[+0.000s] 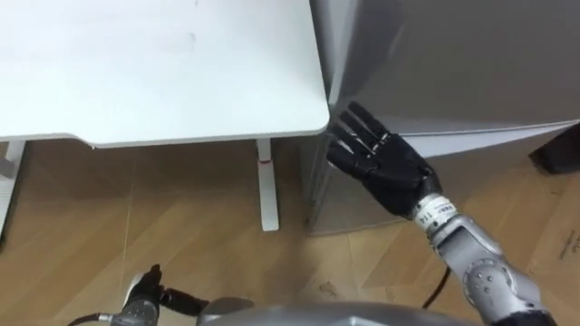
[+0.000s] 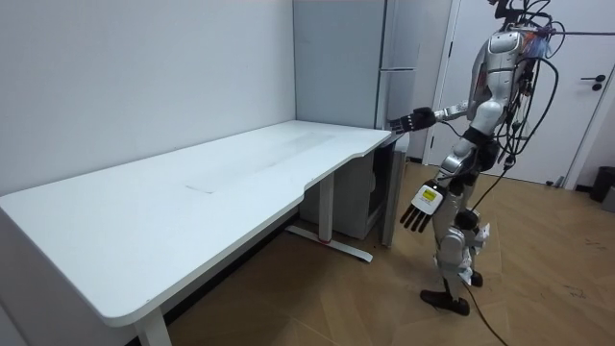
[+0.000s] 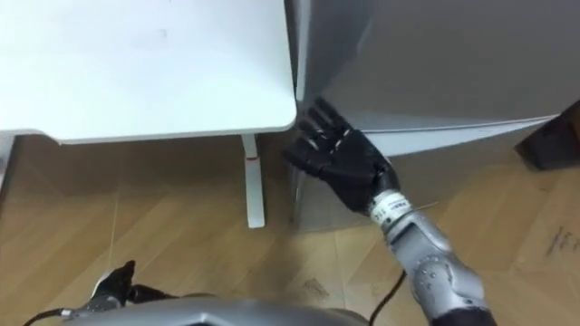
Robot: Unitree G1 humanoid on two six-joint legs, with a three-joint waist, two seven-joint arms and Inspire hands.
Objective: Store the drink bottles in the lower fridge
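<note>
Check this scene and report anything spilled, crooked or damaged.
Nothing stands out. The white table stands level beside the upright grey fridge, and the wooden floor shows no spill. The right hand, fingers straight, reaches to the fridge's edge by the table corner; the left hand hangs open.

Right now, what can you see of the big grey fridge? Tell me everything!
The fridge is tall, grey and smooth, like metal. It has an upper and a lower door with a seam between them, and the upper one looks shut but the lower one stands ajar. It stands upright on the wooden floor, close beside the end of the white table. The robot's right hand, fingers straight, reaches its front corner near the seam. The fingertips seem to touch it, though I cannot be sure.
</note>
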